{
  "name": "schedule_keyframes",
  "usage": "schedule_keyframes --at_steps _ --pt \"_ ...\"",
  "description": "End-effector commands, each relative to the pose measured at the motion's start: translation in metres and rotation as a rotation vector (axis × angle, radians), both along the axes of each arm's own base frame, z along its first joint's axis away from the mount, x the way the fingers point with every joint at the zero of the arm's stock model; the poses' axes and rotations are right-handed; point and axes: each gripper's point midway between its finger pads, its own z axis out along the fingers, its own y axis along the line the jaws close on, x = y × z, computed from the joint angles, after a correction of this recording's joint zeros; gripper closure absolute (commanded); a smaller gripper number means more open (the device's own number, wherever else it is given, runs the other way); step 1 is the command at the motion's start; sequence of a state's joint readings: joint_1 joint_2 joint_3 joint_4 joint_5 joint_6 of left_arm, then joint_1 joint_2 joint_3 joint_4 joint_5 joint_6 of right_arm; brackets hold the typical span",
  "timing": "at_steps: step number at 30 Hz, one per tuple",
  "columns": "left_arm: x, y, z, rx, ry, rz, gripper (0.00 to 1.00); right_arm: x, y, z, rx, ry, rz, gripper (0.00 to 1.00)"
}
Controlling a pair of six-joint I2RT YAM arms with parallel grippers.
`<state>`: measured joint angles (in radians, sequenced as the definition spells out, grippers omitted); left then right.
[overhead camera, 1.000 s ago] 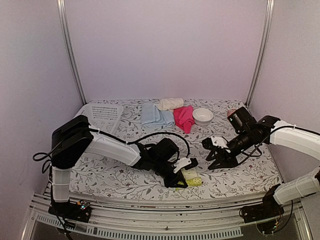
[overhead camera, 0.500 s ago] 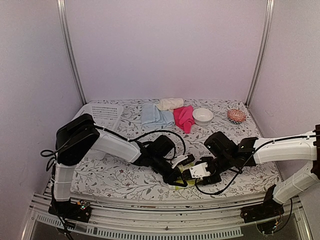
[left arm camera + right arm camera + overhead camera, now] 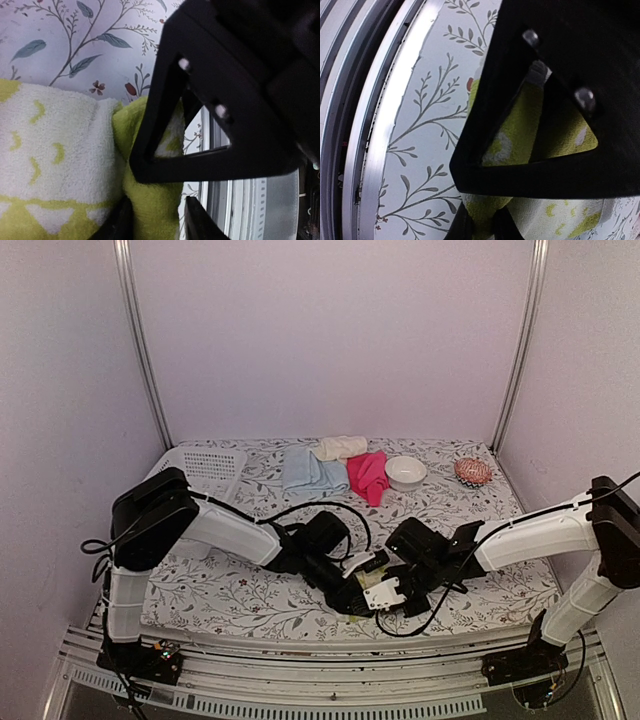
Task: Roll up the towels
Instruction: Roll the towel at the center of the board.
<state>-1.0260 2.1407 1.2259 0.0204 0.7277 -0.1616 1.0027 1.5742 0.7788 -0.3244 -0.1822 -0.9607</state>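
The yellow-green towel [image 3: 372, 581] with white pattern lies near the table's front edge, mostly hidden between my two grippers. In the left wrist view the towel [image 3: 50, 165] fills the lower left, and my left gripper [image 3: 155, 220] is partly open around a bunched fold of it. My right gripper [image 3: 482, 222] pinches another fold of the same towel [image 3: 560, 215], close to the front edge. In the top view the left gripper [image 3: 358, 592] and the right gripper [image 3: 388, 596] sit side by side. The light blue towel [image 3: 310, 472], cream towel [image 3: 340, 447] and hot pink towel [image 3: 368, 475] lie at the back.
A white basket [image 3: 205, 468] stands at the back left. A white bowl [image 3: 405, 472] and a small red patterned ball [image 3: 472, 472] are at the back right. The metal front rail [image 3: 375, 150] runs right beside the right gripper.
My right arm swung in from the right side of the table to the yellow-green towel and closed on it beside the left gripper. The left gripper stayed on the towel.
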Motion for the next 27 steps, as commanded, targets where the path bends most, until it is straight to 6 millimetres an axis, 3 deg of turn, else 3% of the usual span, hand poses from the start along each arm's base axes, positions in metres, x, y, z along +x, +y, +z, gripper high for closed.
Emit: schedule_keyframes --at_steps 1,5,9,16,19,23,27 --pt "0.004 0.037 -0.024 0.148 -0.063 0.071 0.58 -0.022 0.002 -0.005 -0.03 0.135 0.037 0.94" --pt "0.014 0.053 0.008 0.112 -0.173 0.161 0.49 -0.044 -0.001 -0.004 -0.081 0.302 0.037 0.96" --pt "0.018 0.079 0.014 0.134 -0.221 0.266 0.49 -0.053 0.003 -0.004 -0.113 0.443 0.009 0.96" --pt "0.012 0.11 0.03 0.111 -0.412 0.354 0.46 -0.039 0.004 -0.013 -0.15 0.768 -0.106 0.96" --pt "0.002 0.108 0.044 0.083 -0.567 0.331 0.47 -0.033 0.0 -0.03 -0.22 0.915 -0.158 0.96" --pt "-0.021 0.088 0.061 0.038 -0.749 0.201 0.48 -0.033 -0.004 -0.046 -0.277 1.008 -0.178 0.96" --pt "-0.033 0.069 0.053 0.062 -0.816 0.067 0.48 -0.031 -0.005 -0.056 -0.299 1.009 -0.19 0.95"
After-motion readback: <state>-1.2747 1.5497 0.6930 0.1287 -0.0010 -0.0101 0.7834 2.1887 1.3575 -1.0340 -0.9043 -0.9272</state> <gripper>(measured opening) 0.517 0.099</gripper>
